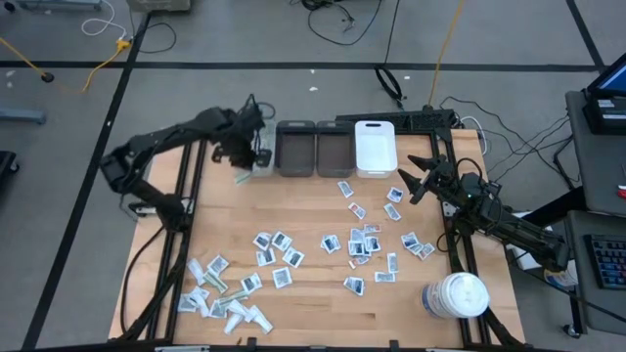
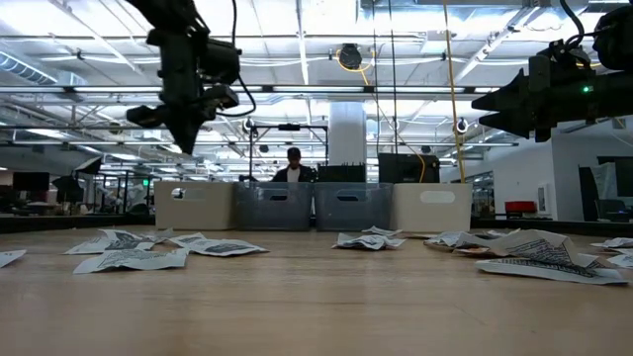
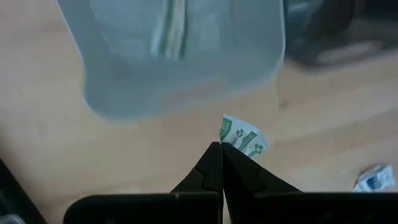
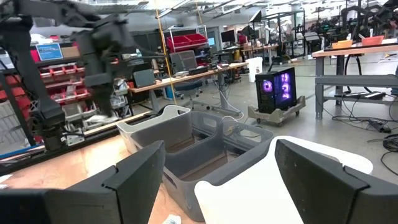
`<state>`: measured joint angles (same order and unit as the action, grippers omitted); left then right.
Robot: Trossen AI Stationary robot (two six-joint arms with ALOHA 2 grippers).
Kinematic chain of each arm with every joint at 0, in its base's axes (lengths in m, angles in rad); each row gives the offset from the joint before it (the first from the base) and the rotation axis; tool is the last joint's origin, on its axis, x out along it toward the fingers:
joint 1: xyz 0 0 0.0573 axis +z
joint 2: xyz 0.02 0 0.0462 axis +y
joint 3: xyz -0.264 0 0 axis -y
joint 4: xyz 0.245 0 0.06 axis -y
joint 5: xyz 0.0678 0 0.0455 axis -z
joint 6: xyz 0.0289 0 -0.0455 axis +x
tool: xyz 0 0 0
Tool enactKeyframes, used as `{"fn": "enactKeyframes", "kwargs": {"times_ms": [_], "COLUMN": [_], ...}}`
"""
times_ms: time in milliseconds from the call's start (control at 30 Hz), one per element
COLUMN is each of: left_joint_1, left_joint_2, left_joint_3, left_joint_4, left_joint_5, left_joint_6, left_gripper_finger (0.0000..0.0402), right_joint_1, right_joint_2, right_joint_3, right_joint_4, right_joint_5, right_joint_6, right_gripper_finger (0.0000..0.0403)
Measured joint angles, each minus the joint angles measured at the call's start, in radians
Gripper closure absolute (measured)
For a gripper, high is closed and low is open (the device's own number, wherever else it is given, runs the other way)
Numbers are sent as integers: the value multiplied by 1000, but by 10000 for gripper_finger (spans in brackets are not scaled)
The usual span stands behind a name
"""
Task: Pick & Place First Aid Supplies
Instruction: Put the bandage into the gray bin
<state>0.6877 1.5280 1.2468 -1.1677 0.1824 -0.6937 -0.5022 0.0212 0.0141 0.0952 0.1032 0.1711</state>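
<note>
four views. from above, the left gripper (image 1: 243, 154) hangs at the far left end of the row of bins, just over the pale leftmost bin (image 1: 262, 156), with a greenish-white wrapped strip (image 1: 245, 177) showing below it at the bin's near edge. two dark grey bins (image 1: 315, 149) and a white bin (image 1: 375, 147) complete the row. the right gripper (image 1: 409, 179) sits raised near the white bin's right corner, fingers spread wide with nothing between them. the sachets (image 1: 362, 240) lie scattered across the middle and right of the wooden table (image 1: 313, 303), and more sachets and long wrapped strips (image 1: 230, 308) are heaped at the near left corner. a white round jar (image 1: 454, 296) stands at the near right.

from table height, the left gripper (image 2: 186, 129) hangs high above the left end of the bins and the right gripper (image 2: 495, 104) hovers high at the other side; flat sachets (image 2: 129, 259) litter the tabletop, and a person (image 2: 293, 168) shows behind the bins.

the left wrist camera shows its fingers (image 3: 208, 171) pressed fully together, pinching the end of the green-printed strip (image 3: 242, 137) just before the pale bin (image 3: 180, 62), which already has a strip lying inside.

the right wrist camera shows its fingers (image 4: 134, 171) wide apart and empty, facing the row of bins (image 4: 199, 143).
</note>
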Motion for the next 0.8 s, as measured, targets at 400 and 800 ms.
{"fn": "enactKeyframes", "kwargs": {"times_ms": [400, 800], "left_joint_1": [197, 189], "left_joint_2": [185, 355], "left_joint_3": [240, 203], "left_joint_4": [-53, 74], "left_joint_5": [-9, -114], "left_joint_6": [139, 163], "left_gripper_finger": [401, 401], "right_joint_1": [0, 0], "right_joint_2": [0, 0], "right_joint_3": [0, 0], "right_joint_4": [0, 0], "right_joint_5": [0, 0], "right_joint_6": [0, 0], "right_gripper_finger": [105, 105]}}
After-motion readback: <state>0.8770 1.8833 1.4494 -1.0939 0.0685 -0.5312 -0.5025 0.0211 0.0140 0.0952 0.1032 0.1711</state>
